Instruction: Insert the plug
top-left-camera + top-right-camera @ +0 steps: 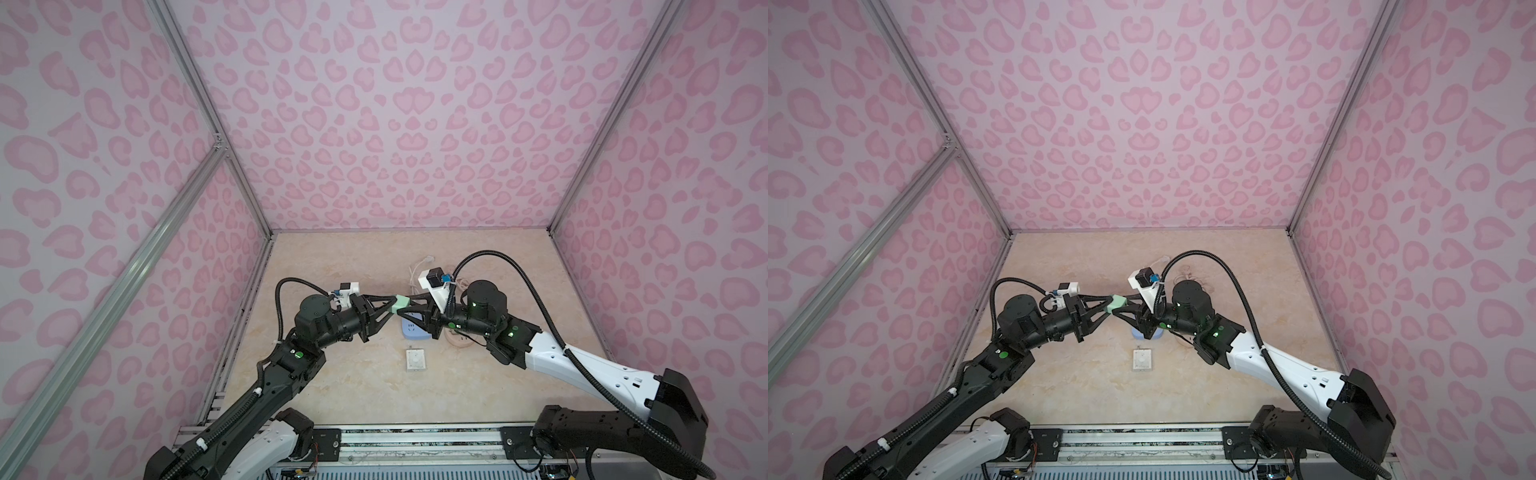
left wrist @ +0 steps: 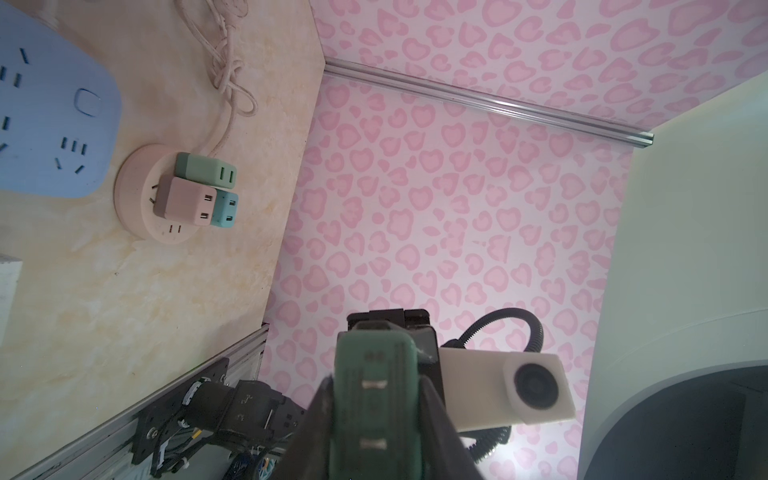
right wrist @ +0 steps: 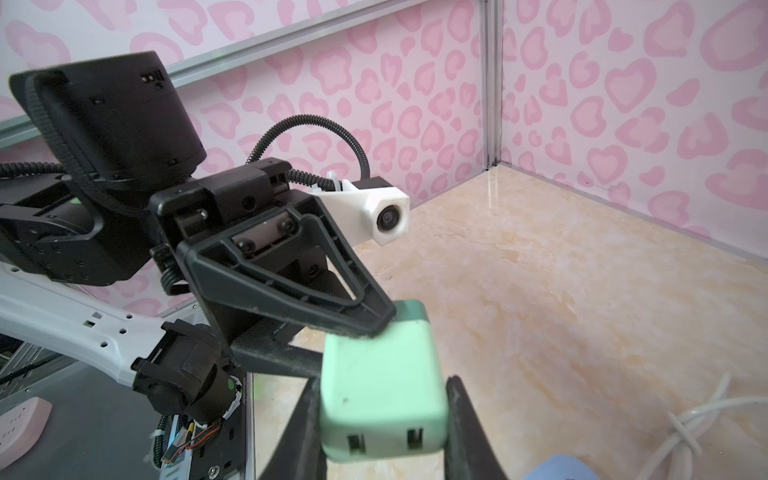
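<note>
Plug (image 3: 382, 395) clamped mid-air by left gripper (image 1: 394, 301), right gripper (image 1: 410, 303); both pointed inward, tip-to-tip.

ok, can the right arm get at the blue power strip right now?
Probably not yet. The blue power strip lies below the right gripper with nothing between, but that gripper and the left gripper both clamp the green plug; left must release first.

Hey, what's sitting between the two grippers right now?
The mint green plug, held in the air. The left gripper and the right gripper each clamp it from opposite sides, as both top views show.
</note>
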Robot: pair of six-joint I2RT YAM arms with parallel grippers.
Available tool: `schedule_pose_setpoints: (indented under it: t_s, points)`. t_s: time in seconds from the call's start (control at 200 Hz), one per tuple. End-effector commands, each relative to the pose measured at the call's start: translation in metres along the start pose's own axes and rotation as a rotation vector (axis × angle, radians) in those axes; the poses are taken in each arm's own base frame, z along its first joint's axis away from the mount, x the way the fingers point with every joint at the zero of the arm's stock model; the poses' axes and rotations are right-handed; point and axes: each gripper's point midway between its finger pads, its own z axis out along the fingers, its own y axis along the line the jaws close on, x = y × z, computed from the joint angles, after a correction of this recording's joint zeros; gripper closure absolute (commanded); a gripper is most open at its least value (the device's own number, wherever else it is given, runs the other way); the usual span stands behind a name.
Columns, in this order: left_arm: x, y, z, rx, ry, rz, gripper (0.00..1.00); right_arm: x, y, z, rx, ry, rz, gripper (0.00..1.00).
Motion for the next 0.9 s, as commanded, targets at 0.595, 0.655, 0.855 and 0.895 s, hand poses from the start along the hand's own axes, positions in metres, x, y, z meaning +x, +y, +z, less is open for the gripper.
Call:
schedule_pose_setpoints:
  t_s: [0.595, 0.655, 0.855, 0.895]
  points:
    - [-0.076, 0.06, -0.11, -0.815, -0.455, 0.565, 0.14, 0.052, -0.059, -0.006, 0.377, 0.343, 0.299, 1.0]
    - [-0.078, 0.062, -0.116, -0.833, -0.477, 0.595, 0.15, 0.056, -0.064, -0.01, 0.425, 0.397, 0.316, 1.0]
    - [-0.084, 0.085, -0.118, -0.844, -0.491, 0.604, 0.17, 0.057, -0.072, -0.021, 0.53, 0.542, 0.351, 1.0]
    - [-0.085, 0.09, -0.115, -0.844, -0.483, 0.601, 0.18, 0.057, -0.071, -0.021, 0.532, 0.567, 0.349, 1.0]
